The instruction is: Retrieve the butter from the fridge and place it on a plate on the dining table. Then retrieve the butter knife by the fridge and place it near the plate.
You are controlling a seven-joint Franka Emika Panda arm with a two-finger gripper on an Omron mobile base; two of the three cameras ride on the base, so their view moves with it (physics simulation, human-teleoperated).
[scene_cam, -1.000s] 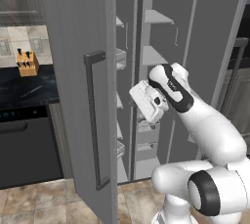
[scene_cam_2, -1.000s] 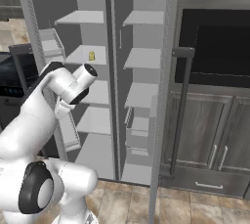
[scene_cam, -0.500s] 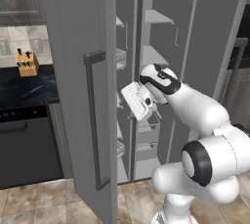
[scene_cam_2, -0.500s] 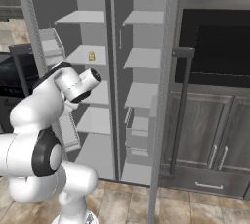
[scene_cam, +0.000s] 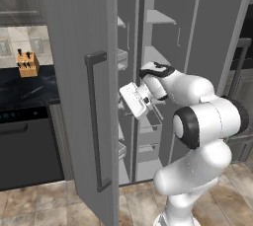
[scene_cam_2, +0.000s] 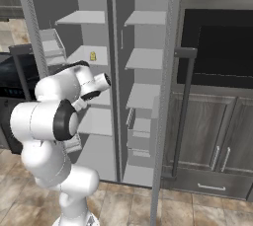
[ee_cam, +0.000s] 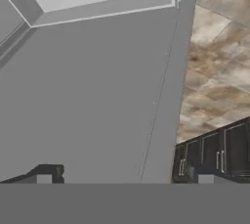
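Observation:
The tall grey fridge (scene_cam_2: pixel 94 3) stands with both doors swung open and its pale shelves bare except for the butter. The butter (scene_cam_2: pixel 92 56), a small pale-yellow stick, sits on a shelf in the left compartment, above and behind my arm. My gripper (scene_cam: pixel 129 100) hangs in front of the middle shelves, close to the inner face of the open left door (scene_cam: pixel 74 72), well below the butter. In the hand view the gripper (ee_cam: pixel 124 178) is open, its fingertips (ee_cam: pixel 44 177) wide apart with nothing between them, looking along the door face to the floor. The plate, dining table and butter knife are out of view.
The left door's dark bar handle (scene_cam: pixel 96 121) and the right door's handle (scene_cam_2: pixel 183 111) jut out on either side. A tan knife block (scene_cam: pixel 27 63) stands on the black counter at the left. A wall oven (scene_cam_2: pixel 217 52) and dark cabinets (scene_cam_2: pixel 217 146) lie to the right.
My hand has slid a little left toward the open left door while the elbow rose and swung forward. The gripper has stayed open and the butter has not moved.

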